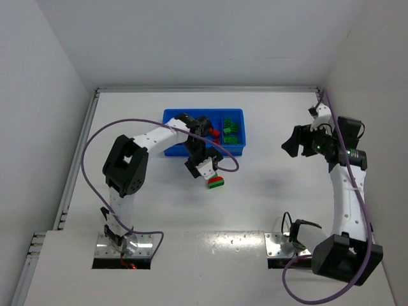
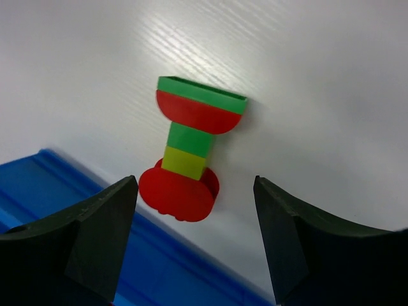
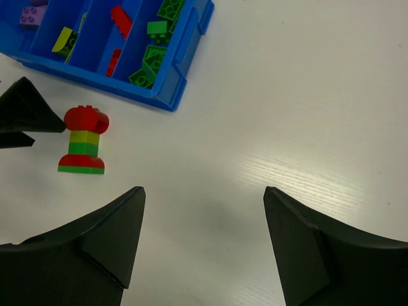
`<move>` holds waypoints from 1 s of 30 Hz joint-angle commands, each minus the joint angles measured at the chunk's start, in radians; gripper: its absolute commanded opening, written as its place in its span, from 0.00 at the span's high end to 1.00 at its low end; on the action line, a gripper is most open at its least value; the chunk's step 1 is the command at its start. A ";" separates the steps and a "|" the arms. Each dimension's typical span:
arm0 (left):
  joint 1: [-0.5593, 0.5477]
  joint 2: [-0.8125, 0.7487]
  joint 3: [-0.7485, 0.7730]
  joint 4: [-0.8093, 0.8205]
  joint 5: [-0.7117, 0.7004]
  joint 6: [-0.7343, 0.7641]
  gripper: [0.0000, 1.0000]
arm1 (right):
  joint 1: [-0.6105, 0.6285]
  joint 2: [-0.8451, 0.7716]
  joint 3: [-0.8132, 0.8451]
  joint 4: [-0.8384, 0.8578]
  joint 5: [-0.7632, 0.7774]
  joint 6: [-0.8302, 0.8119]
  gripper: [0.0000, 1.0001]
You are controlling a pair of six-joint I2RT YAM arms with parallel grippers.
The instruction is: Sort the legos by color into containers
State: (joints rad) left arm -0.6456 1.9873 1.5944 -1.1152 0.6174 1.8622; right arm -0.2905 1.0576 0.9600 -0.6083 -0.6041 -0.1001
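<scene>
Sorting stands partly done. The tray (image 3: 95,78) holds loose bricks by colour: purple (image 3: 29,16), yellow-green (image 3: 62,39), red (image 3: 120,19) and green (image 3: 153,57), each in its own compartment.

One mixed stack (image 2: 189,150) is left outside the tray. It lies on the bench (image 3: 306,95) just ahead of the left claw (image 2: 194,188), in line with the gap between its fingers. The tray wall runs close beside one finger. The stack joins red, yellow-green and green pieces.

The left claw's fingers stand apart. They flank the near red piece and do not touch it. The right claw (image 3: 204,191) also stands apart and holds nothing. The stack and tray lie well ahead of it, to one side.

Judged remaining work:
1. Grip the stack.
2. Split it by colour, probably with both claws.
3. Drop each piece into its matching compartment.
</scene>
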 commanded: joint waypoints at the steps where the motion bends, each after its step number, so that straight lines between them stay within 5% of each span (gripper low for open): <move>1: -0.017 0.011 0.013 -0.090 0.015 0.202 0.21 | -0.044 -0.027 -0.027 -0.005 -0.045 0.027 0.25; 15: -0.026 0.065 -0.028 -0.017 0.013 0.247 0.22 | -0.137 -0.077 -0.049 -0.056 -0.074 0.079 0.25; 30: -0.035 0.229 0.151 -0.066 0.013 0.265 0.23 | -0.188 -0.128 -0.067 -0.074 -0.074 0.079 0.25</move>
State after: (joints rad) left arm -0.6704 2.1719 1.7000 -1.1370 0.6033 1.9640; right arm -0.4614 0.9424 0.8932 -0.6895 -0.6590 -0.0296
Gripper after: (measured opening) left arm 0.767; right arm 0.753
